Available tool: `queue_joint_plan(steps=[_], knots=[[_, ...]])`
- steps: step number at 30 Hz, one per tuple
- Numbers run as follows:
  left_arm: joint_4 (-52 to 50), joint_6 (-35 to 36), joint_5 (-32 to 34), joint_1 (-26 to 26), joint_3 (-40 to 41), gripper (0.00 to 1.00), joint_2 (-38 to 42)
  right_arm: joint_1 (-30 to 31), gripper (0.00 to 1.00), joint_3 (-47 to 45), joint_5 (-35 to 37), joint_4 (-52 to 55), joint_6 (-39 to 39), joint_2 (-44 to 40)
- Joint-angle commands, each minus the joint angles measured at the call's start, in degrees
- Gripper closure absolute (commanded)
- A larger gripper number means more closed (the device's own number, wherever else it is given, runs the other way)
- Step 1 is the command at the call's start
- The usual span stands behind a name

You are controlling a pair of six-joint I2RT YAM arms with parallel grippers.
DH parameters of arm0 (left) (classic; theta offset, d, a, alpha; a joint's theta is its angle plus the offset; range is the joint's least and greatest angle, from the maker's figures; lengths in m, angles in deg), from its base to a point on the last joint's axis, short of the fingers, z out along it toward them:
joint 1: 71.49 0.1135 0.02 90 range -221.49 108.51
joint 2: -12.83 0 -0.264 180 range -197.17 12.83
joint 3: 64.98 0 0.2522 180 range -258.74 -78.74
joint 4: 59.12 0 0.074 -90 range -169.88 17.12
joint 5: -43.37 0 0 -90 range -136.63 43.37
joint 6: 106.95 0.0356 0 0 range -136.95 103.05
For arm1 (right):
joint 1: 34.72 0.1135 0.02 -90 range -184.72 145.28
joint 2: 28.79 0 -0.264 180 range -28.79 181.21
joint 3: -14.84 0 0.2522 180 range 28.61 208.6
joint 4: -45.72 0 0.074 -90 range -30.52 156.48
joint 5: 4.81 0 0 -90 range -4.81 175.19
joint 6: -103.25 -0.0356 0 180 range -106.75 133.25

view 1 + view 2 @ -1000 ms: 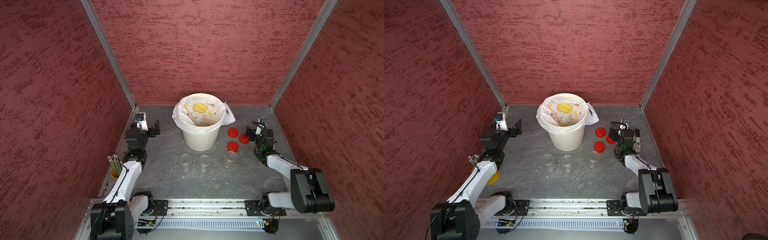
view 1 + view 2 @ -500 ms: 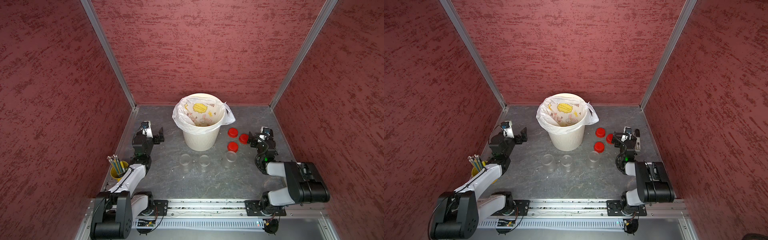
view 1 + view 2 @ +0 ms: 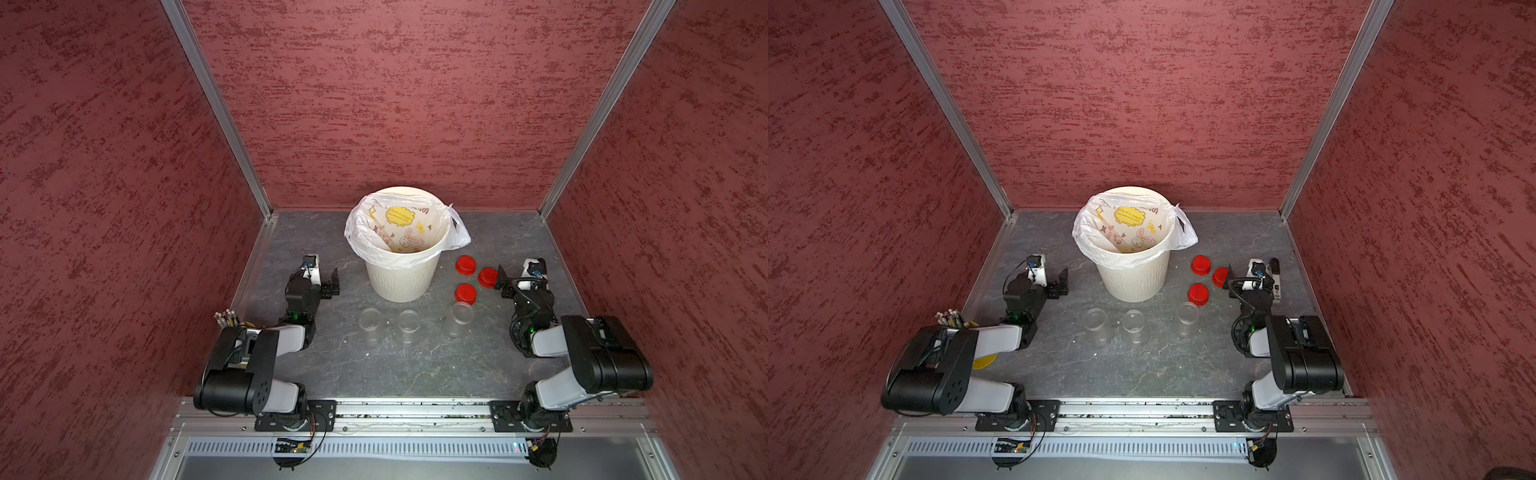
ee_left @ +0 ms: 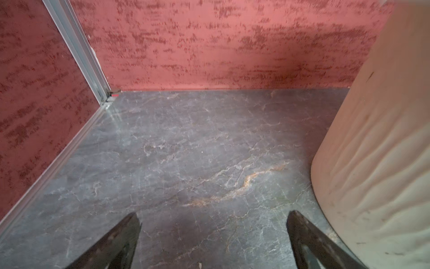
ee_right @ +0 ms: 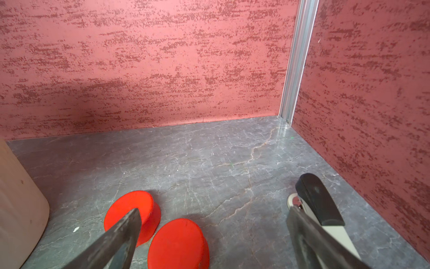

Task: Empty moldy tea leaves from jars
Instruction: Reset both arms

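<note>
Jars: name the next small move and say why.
Probably no more than folding both arms to rest. All three jars stand upright, uncapped and look empty in front of the bin; their red caps lie on the table beside it. The left gripper and right gripper are open and hold nothing.
</note>
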Motion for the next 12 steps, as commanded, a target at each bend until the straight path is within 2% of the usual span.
queue_joint_plan(steps=[1,2,5,6,7,12], knots=[[7.14,-0.83,3.0,1.28,0.33,0.0,-1.19,-0.33,0.01,-0.39,-0.76,-3.14,0.12,0.06],[9.36,-1.09,2.81,1.63,0.51,0.0,-2.37,-0.3,0.01,-0.37,-0.74,-3.08,0.12,0.03],[7.73,-3.97,3.78,3.65,-1.94,0.0,-5.63,-0.27,0.01,-0.32,-0.83,-2.88,0.06,0.1],[3.45,-4.95,2.72,4.23,-2.61,0.0,-4.33,-0.41,0.01,0.0,-0.92,-2.72,-0.06,0.37],[6.36,-4.47,2.79,4.32,-2.2,0.0,-5.33,-0.39,0.01,-0.03,-0.77,-2.59,0.13,0.29],[6.9,-3.88,5.13,2.9,-1.68,0.0,-5.13,-0.38,0.01,-0.69,-1.56,-3.44,0.19,0.01]])
